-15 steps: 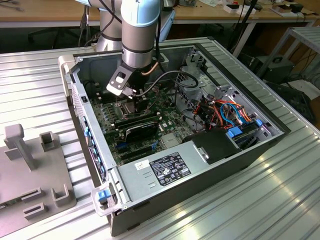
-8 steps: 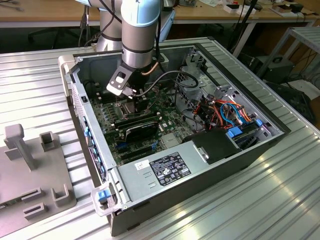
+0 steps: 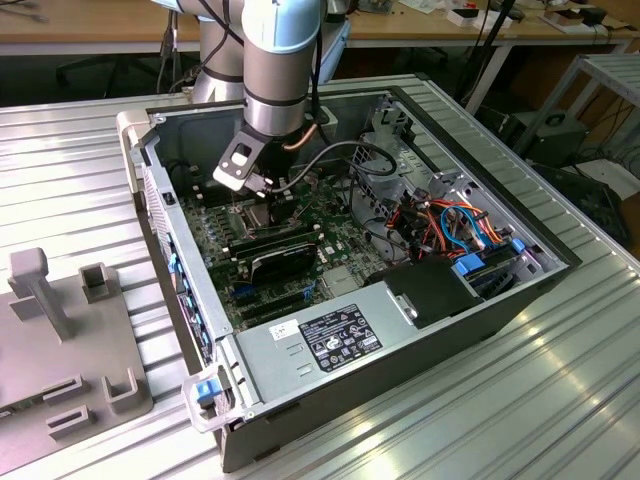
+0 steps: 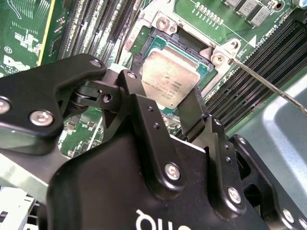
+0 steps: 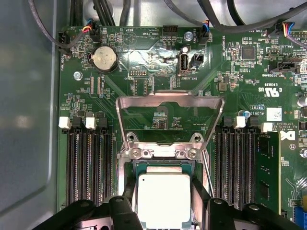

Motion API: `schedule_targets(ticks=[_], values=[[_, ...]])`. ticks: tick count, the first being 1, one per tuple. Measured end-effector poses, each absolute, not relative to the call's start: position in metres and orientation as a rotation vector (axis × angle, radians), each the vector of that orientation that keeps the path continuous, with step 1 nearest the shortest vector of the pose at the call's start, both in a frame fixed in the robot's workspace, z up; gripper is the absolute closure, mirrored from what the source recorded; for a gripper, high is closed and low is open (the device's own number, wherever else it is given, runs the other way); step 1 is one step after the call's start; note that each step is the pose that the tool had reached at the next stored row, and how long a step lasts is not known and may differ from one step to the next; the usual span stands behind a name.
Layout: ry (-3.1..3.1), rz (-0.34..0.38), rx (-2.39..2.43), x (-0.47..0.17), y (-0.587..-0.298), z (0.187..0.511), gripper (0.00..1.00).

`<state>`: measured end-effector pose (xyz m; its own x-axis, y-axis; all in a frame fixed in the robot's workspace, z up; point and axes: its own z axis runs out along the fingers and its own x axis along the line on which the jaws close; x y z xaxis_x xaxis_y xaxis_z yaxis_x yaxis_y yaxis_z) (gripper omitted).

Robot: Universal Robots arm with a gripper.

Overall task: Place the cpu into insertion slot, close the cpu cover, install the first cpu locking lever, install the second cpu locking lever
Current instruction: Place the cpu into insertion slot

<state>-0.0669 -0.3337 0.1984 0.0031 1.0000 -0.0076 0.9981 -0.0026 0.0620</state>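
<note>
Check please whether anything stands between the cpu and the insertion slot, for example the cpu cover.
Nothing visible does. The cpu cover is swung up and back off the insertion slot, leaving it open, and the gripper holds the cpu directly over it. Whether the cpu already touches the slot I cannot tell.

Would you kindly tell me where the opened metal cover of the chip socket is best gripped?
Grip the cover by its free crossbar, the edge farthest from the hinge, coming from the side away from the socket. It is swung open, and its middle is an empty window.
</note>
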Motion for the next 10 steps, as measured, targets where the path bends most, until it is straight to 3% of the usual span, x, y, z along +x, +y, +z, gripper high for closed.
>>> schedule_targets(ticks=[10], values=[[2.158,0.058,2.213,-0.0660,-0.3335,0.1984,0.45]])
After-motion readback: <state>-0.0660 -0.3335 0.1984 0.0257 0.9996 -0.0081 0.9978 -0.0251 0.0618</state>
